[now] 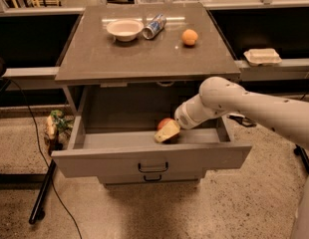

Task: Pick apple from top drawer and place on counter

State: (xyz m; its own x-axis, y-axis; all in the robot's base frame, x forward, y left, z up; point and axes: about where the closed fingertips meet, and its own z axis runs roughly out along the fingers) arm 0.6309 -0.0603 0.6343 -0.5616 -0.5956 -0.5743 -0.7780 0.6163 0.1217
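The top drawer (114, 159) is pulled open below the counter (144, 59). The red-orange apple (165, 122) lies inside it, right of the middle and near the front wall. My gripper (167, 131) reaches down into the drawer from the right, and its yellowish tip sits against the front of the apple and hides its lower part. The white arm (229, 101) crosses the drawer's right side.
On the counter stand a white bowl (124, 29), a lying can (154, 26) and a small orange fruit (190, 37). A lower drawer handle (152, 177) shows under the open drawer. A white container (262, 57) sits on the right shelf. A black stand leg (42, 195) and cable lie on the floor at left.
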